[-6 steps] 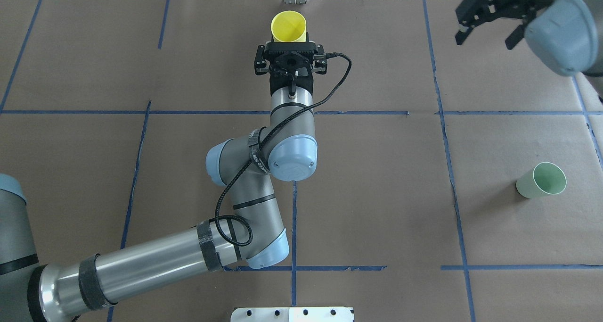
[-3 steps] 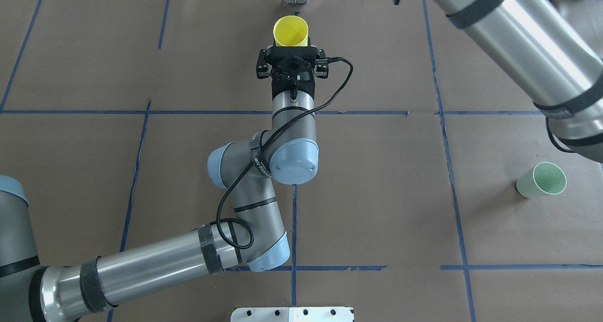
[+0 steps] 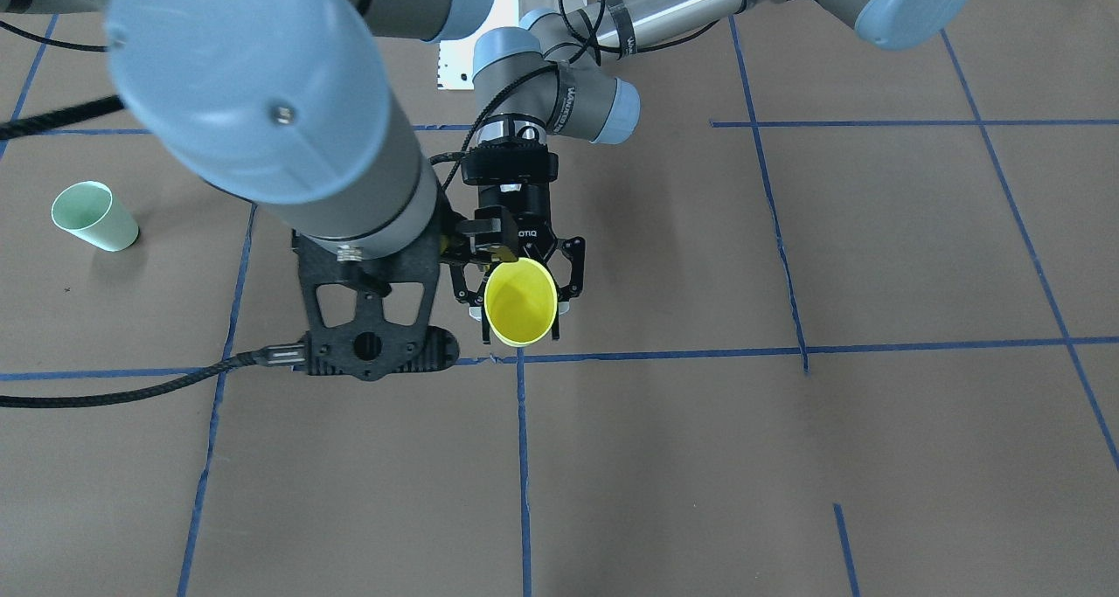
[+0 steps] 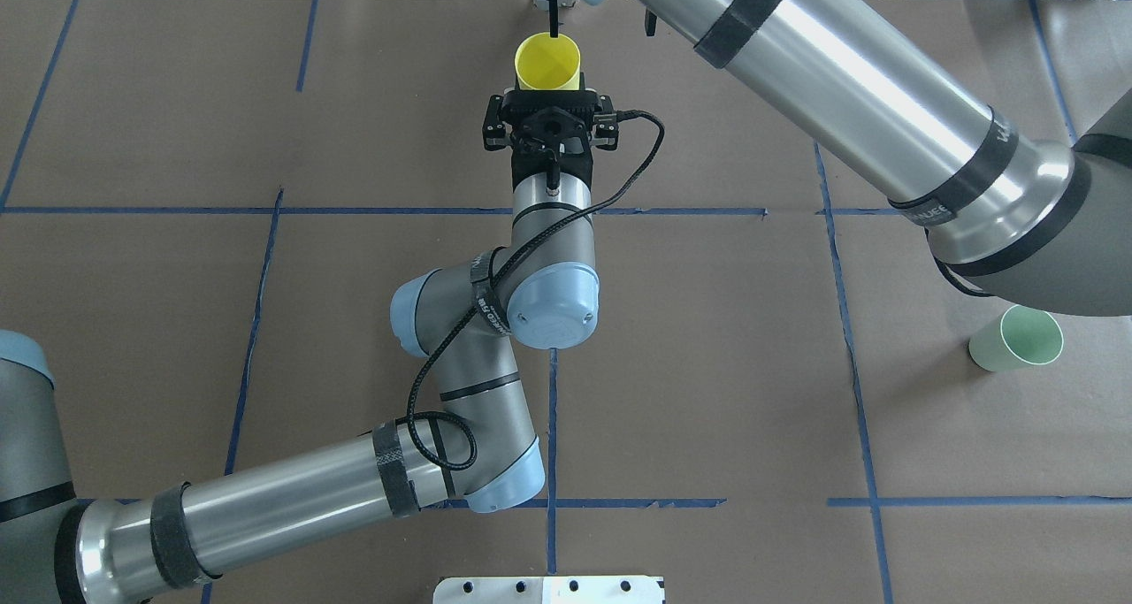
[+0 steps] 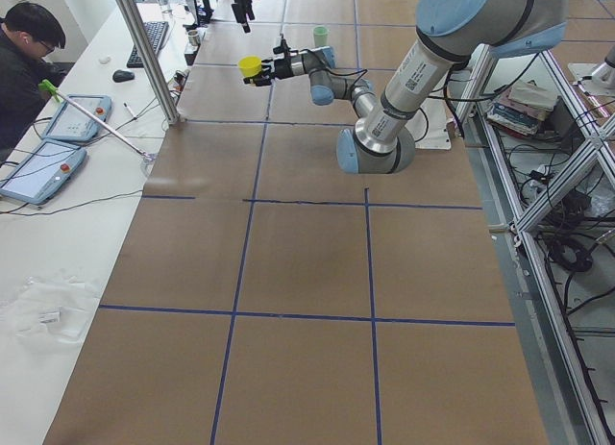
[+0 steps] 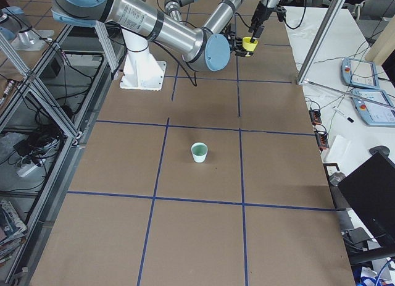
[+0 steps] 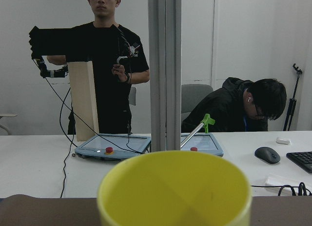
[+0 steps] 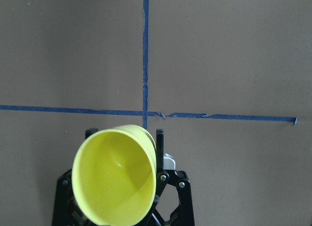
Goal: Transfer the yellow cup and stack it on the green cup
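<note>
The yellow cup is held mouth up above the far middle of the table, with my left gripper shut on its wall. It also shows as the yellow cup in the front view, between the left gripper's fingers. My right gripper hangs just beyond it with its fingers spread open, one finger close to the cup's far rim. The right wrist view looks down into the yellow cup. The green cup stands alone on the near right of the table, apart from both grippers.
The right arm's forearm slants across the table's back right, over the green cup's side. A metal post, control tablets and two people are beyond the far edge. A white base plate is at the near edge.
The right arm has swung left across the back of the table, bringing its open gripper from the far right corner to the yellow cup. The left gripper and cup have shifted only slightly.
</note>
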